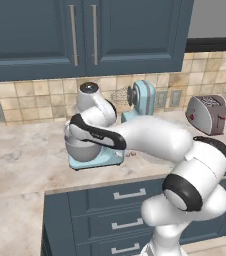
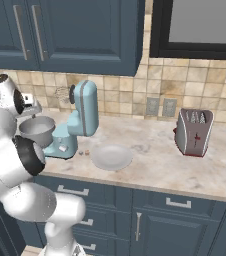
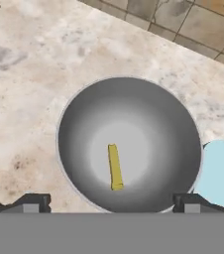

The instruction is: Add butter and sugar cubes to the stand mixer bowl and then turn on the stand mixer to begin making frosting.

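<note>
Countertop (image 2: pixel 155 145) of pale marbled stone runs beneath dark blue cabinets (image 1: pixel 85 35), and on it we see the light-blue stand mixer (image 2: pixel 80 117) with its head tilted back and its wire whisk (image 1: pixel 120 95) lifted clear. At three o'clock from the mixer in the right base view sits a silver toaster (image 2: pixel 194 131); a round white plate (image 2: pixel 111 156) lies at about four o'clock, just off the mixer's base. The stand mixer bowl (image 3: pixel 129 144), deep grey metal, rests on that base, and we look straight down into it from the hand. The gripper (image 3: pixel 111 202) hangs above the bowl with its fingers spread wide to the rim's two sides, holding nothing. The butter (image 3: pixel 115 167), a thin olive-yellow stick, lies loose on the bowl's floor, just toward six o'clock of its centre. Tiny specks between mixer base and plate may be the sugar cubes (image 2: pixel 84 152), though we cannot make them out clearly.
</note>
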Robot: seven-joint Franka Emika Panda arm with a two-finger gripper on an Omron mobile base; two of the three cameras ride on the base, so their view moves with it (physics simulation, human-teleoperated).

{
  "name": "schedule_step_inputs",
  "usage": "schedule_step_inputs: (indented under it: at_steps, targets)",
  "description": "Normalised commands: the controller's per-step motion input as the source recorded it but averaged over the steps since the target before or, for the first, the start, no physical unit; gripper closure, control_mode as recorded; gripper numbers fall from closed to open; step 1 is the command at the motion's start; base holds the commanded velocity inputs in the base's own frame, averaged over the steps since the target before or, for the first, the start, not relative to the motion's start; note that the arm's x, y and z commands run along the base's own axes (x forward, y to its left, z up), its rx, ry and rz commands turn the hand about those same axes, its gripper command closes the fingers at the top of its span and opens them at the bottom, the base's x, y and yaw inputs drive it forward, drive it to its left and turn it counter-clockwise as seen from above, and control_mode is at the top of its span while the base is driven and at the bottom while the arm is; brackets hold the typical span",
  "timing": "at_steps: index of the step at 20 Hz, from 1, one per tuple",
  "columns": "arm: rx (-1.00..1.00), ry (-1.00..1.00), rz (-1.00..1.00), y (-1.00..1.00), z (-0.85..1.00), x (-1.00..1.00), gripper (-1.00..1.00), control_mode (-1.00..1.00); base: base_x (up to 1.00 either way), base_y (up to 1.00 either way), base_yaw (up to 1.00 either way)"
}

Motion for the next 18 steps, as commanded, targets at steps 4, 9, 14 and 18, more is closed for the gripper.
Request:
schedule_step_inputs:
  at_steps: [4, 9, 14, 18]
  targets:
    - [0.05, -0.02, 0.00, -0.33, 0.82, -0.57, -1.00, -1.00, 0.00, 0.00, 0.00]
    - [0.06, 0.00, 0.01, -0.89, 0.53, -0.66, -1.00, -1.00, 0.00, 0.00, 0.00]
    - [0.10, 0.00, 0.15, -1.00, 0.07, -0.56, -1.00, -1.00, 0.00, 0.00, 0.00]
    - [0.17, 0.00, 0.28, -1.00, 0.00, -0.27, -1.00, -1.00, 0.00, 0.00, 0.00]
